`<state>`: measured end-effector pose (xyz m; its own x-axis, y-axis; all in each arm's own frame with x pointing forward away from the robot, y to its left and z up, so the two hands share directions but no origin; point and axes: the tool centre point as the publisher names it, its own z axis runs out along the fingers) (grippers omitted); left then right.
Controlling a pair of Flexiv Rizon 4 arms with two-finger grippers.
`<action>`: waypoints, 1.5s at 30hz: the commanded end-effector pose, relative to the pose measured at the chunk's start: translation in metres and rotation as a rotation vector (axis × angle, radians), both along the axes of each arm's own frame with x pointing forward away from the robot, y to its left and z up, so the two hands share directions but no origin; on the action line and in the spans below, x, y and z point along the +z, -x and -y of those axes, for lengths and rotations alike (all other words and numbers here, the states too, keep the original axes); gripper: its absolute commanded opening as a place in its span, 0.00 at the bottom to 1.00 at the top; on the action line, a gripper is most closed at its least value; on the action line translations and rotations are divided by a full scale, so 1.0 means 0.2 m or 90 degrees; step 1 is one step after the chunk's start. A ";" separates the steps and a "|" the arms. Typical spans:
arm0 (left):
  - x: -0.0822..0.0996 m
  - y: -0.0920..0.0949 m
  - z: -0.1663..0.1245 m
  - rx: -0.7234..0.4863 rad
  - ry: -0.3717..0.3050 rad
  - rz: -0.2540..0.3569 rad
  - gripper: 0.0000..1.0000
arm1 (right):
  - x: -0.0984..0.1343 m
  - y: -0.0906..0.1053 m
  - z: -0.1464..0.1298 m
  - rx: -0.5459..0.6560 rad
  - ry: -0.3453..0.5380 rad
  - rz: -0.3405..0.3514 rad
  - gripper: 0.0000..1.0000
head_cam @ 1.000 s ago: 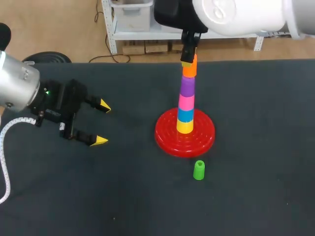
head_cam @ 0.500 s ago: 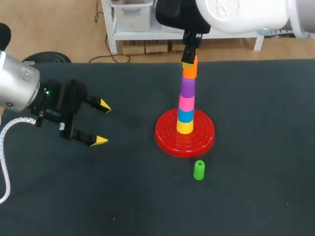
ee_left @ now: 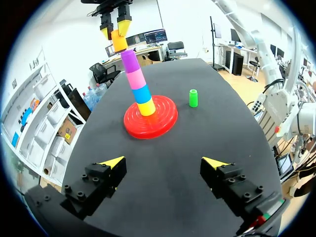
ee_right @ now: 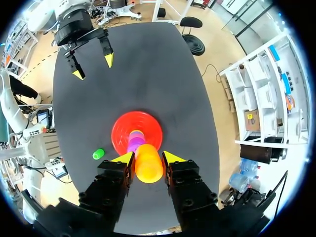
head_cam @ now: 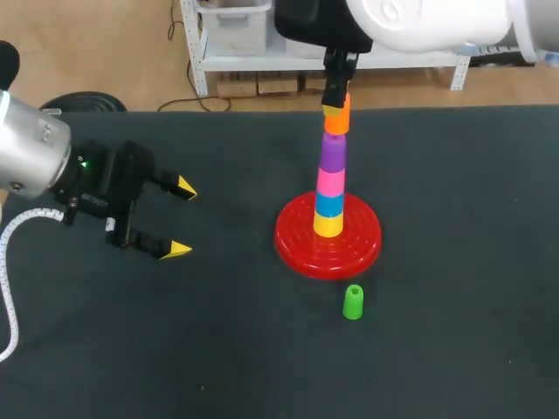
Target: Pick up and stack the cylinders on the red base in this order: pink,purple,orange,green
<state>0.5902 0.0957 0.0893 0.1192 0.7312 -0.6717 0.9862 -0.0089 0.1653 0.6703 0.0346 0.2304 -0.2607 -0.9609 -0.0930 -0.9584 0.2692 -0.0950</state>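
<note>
On the red base point(head_cam: 328, 239) point(ee_left: 149, 117) point(ee_right: 121, 133) stands a stack of yellow, blue, pink point(head_cam: 330, 182) and purple point(head_cam: 332, 153) cylinders. My right gripper point(head_cam: 334, 103) point(ee_right: 146, 158) comes down from above, shut on the orange cylinder point(head_cam: 337, 120) point(ee_right: 147, 162) point(ee_left: 119, 40), which sits on or just over the purple one. The green cylinder point(head_cam: 353, 302) point(ee_left: 193, 98) point(ee_right: 98, 154) stands upright on the table in front of the base. My left gripper point(head_cam: 181, 218) point(ee_left: 163, 162) hovers open and empty at the table's left, well away from the stack.
The dark table point(head_cam: 437, 332) holds nothing else. A white cable point(head_cam: 7, 279) hangs along my left arm at the left edge.
</note>
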 end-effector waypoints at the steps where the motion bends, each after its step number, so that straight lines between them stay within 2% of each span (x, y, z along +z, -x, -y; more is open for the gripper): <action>1: 0.00 0.00 0.00 -0.001 0.001 0.000 1.00 | -0.01 0.02 -0.01 0.002 0.001 0.003 0.00; 19: 0.00 0.00 0.00 -0.001 0.001 0.000 1.00 | -0.08 -0.01 -0.01 0.005 -0.002 -0.017 0.00; 32: 0.00 0.00 0.00 -0.001 0.001 0.000 1.00 | -0.03 0.02 0.01 0.006 -0.006 -0.011 0.00; 45: 0.00 0.00 0.00 -0.001 0.001 0.000 1.00 | -0.05 0.02 -0.02 0.016 0.001 -0.027 0.00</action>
<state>0.5902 0.0957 0.0893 0.1192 0.7312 -0.6717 0.9862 -0.0089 0.1653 0.6631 0.0365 0.2219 -0.2403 -0.9669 -0.0857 -0.9675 0.2458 -0.0601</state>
